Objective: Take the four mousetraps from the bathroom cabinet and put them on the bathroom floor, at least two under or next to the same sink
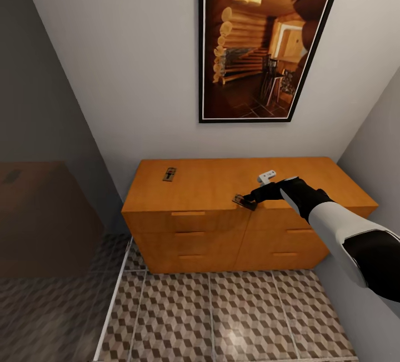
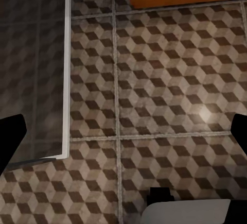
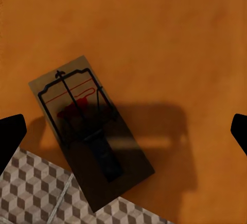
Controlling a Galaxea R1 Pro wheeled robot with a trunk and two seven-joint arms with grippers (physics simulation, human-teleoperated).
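You had the right gripper [image 1: 248, 200] reaching toward mid-frame over the cabinet [image 1: 211, 184], its fingers spread wide and released above a mousetrap [image 3: 90, 131] that lay at the front edge of the top, one corner jutting past it over the bathroom floor [image 1: 222, 312]. That board looked light, stiff and thin, so I judged a pinch across its long edges safest, clear of the wire bar. It was tan wood with a dark wire frame and a red mark. A second mousetrap [image 1: 169, 174] lay flat toward the upper left of the cabinet top. Your left gripper [image 2: 123, 131] hung with fingers apart, holding nothing, over the tiles.
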